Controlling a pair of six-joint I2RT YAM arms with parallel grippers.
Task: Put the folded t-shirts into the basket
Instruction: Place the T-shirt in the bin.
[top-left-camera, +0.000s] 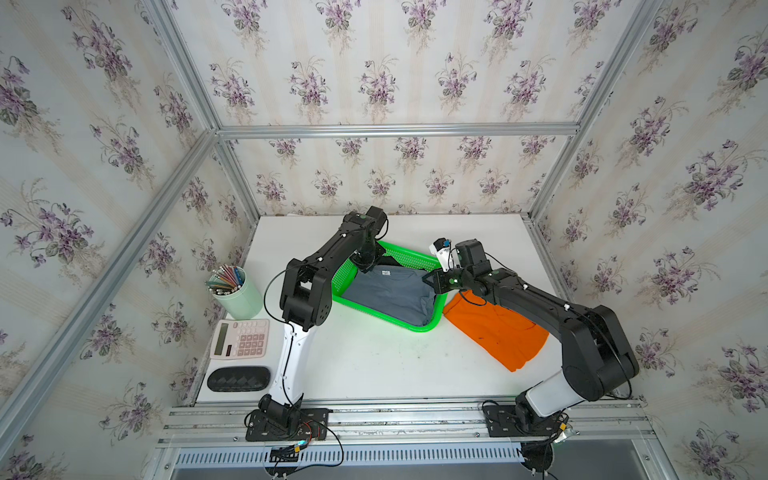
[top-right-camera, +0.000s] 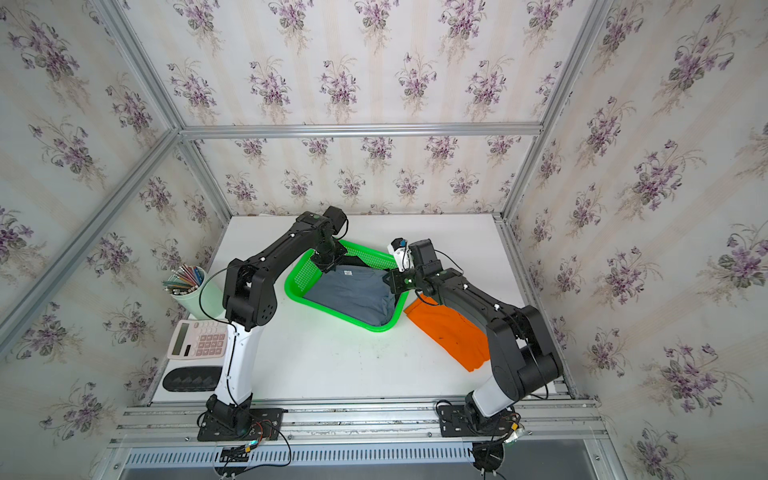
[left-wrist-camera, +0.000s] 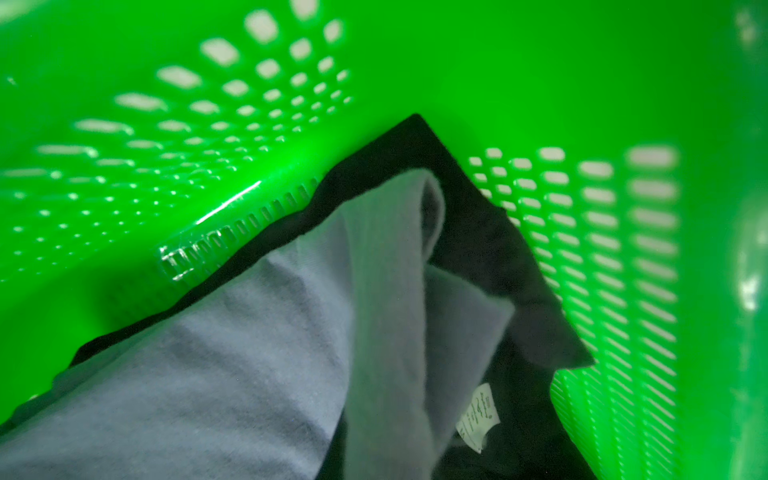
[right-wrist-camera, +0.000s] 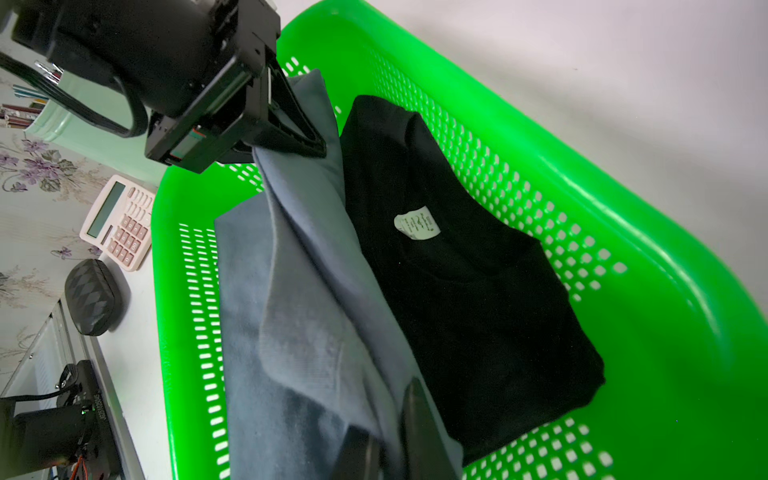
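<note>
The green basket stands mid-table. A black t-shirt with a white label lies flat on its floor. Over it hangs the grey-blue t-shirt, draped across the basket and pinched at two ends. My left gripper is shut on its far end, low inside the basket's far corner. My right gripper is shut on the opposite edge, over the basket's right rim. The orange t-shirt lies on the table right of the basket, partly under my right arm.
At the table's left edge stand a pale cup of pencils, a pink-keyed calculator and a black case. Floral walls with metal framing close in the back and both sides.
</note>
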